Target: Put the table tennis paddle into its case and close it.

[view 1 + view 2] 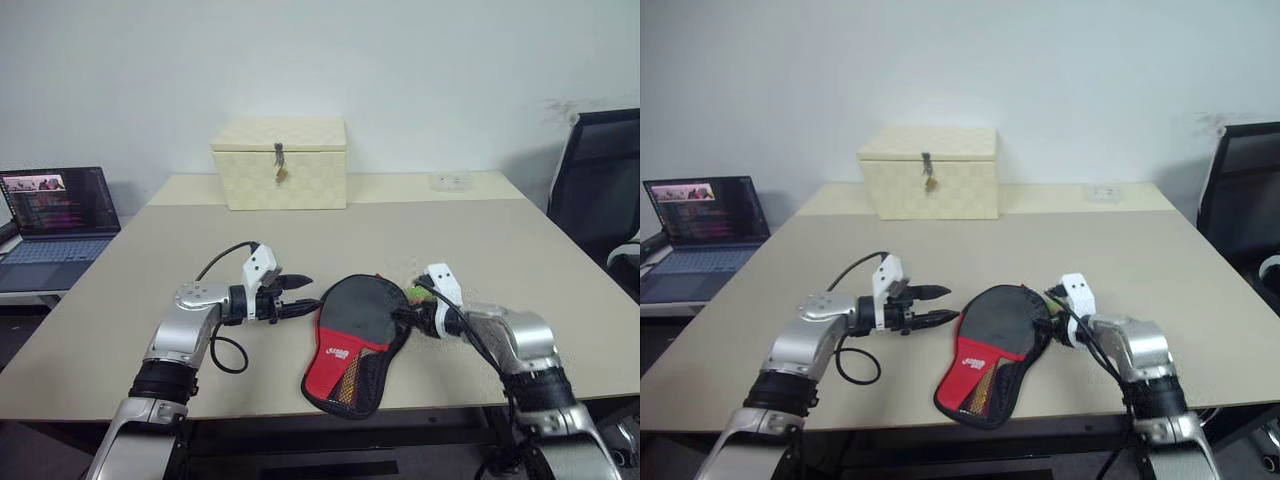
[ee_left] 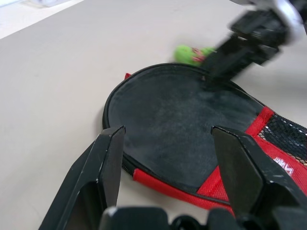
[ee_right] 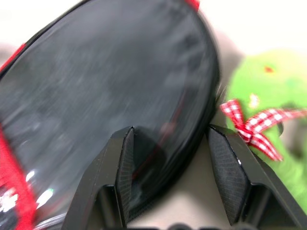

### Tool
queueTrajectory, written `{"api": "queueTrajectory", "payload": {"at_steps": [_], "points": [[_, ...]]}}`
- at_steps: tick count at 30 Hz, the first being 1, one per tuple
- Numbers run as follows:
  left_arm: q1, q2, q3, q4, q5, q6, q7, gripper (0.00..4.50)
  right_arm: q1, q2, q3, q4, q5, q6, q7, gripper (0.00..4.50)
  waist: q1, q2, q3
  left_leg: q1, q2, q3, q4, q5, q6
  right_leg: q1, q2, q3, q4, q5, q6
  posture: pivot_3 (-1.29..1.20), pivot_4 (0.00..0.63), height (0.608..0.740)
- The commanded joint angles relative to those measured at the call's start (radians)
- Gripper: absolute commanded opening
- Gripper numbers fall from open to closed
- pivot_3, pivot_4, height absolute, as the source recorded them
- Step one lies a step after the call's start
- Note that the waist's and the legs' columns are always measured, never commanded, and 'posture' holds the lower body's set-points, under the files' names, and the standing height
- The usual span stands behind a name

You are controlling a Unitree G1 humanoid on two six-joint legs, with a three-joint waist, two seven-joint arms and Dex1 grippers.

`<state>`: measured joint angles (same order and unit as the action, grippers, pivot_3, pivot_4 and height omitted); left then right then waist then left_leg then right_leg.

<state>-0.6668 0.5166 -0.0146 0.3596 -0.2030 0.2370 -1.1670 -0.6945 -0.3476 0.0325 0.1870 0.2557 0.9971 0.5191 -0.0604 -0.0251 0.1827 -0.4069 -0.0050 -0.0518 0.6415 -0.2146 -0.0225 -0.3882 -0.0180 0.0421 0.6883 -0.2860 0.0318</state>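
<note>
The case (image 1: 355, 310) lies flat on the table (image 1: 450, 240) between my two grippers, its round black end toward the far side and its red logo panel (image 1: 335, 362) and mesh toward the front edge. The paddle is hidden; no handle shows. My left gripper (image 1: 305, 295) is open, level with the case's left rim (image 2: 115, 103) and pointing at it from just short. My right gripper (image 1: 408, 318) is open at the case's right rim, which lies between its two fingers (image 3: 124, 163). One finger is over the black fabric, the other beside a green toy.
A small green toy (image 3: 268, 91) with a red checked bow sits against the case's right side, by my right gripper. A cream latched box (image 1: 280, 165) stands at the table's far side. A laptop (image 1: 60, 215) sits off to the left and a black chair (image 1: 600, 180) to the right.
</note>
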Motion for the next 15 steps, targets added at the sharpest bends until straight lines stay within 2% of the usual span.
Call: {"api": "queueTrajectory", "payload": {"at_steps": [1, 10, 13, 15], "points": [[-0.009, 0.018, 0.008, -0.044, -0.018, -0.006, 0.008, 3.10, -0.065, -0.001, 0.044, 0.083, -0.020, -0.103, 0.055, 2.43, 0.001, 0.000, 0.000, 0.000, 0.000, 0.000, -0.001, 0.000, 0.000, 0.000, 0.000, 0.000, 0.000, 0.000, 0.000, 0.00, 0.150, 0.740], [0.007, 0.027, 0.010, -0.066, -0.021, 0.000, 0.020, 3.10, -0.106, 0.025, 0.100, 0.175, -0.058, -0.192, 0.107, 2.43, -0.001, 0.000, 0.000, -0.001, 0.000, 0.000, -0.010, 0.000, 0.000, -0.002, -0.001, 0.000, -0.007, 0.000, -0.001, 0.00, 0.150, 0.740], [0.008, 0.029, 0.009, -0.066, -0.022, 0.000, 0.022, 3.10, -0.102, 0.028, 0.088, 0.180, -0.062, -0.211, 0.106, 1.88, -0.003, 0.000, 0.000, 0.000, 0.001, 0.000, -0.011, 0.000, 0.000, -0.002, -0.002, 0.000, -0.007, 0.000, -0.001, 0.00, 0.150, 0.740], [0.007, 0.028, 0.008, -0.064, -0.021, -0.001, 0.022, 3.10, -0.105, 0.029, 0.082, 0.191, -0.066, -0.223, 0.107, 1.30, -0.003, 0.000, 0.000, 0.000, 0.001, 0.000, -0.011, 0.000, 0.000, -0.002, -0.002, 0.000, -0.007, 0.001, -0.002, 0.00, 0.150, 0.740]]}}
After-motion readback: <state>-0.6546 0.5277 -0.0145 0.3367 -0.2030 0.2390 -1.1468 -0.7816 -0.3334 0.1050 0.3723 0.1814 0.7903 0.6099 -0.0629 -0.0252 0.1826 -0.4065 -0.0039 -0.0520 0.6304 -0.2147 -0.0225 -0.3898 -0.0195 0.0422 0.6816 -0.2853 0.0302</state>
